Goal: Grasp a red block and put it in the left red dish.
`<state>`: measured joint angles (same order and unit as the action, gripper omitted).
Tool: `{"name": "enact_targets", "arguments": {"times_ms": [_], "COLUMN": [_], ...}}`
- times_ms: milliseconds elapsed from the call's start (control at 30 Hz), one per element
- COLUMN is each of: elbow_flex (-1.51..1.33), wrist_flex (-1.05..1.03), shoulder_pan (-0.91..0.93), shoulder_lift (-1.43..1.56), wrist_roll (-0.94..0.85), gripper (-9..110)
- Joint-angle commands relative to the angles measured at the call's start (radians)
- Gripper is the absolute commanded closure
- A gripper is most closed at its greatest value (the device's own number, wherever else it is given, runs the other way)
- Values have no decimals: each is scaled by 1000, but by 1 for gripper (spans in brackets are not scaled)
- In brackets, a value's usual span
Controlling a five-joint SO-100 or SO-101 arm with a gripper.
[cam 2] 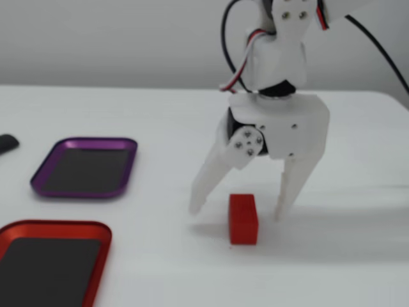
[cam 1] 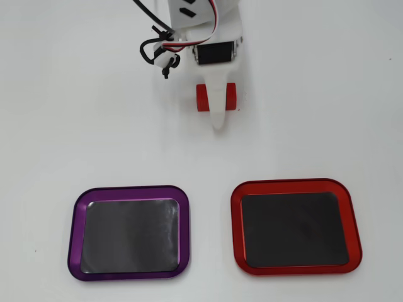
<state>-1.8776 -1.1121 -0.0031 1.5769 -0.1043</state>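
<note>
End effector (cam 2: 236, 211) spread, straddling the red block (cam 2: 243, 219) on the desk (cam 2: 128, 256). We judge the block light, rigid; grip its flat sides.

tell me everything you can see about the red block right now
The red block is a small, bright red rectangular brick, resting flat on the white table. The open gripper straddles it, fingers on either side, seemingly not yet touching. In the overhead view a white finger covers its middle, leaving both ends showing. It lies outside both trays.
</note>
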Motion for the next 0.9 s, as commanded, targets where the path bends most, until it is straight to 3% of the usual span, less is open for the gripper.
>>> {"name": "enact_targets", "arguments": {"times_ms": [0, 533, 867], "elbow_flex": [-21, -86, -38], "wrist_flex": [46, 187, 209], "shoulder_pan": [-2, -9, -11], "shoulder_lift": [8, 25, 333], "wrist_roll": [-3, 5, -2], "gripper": [66, 102, 102]}}
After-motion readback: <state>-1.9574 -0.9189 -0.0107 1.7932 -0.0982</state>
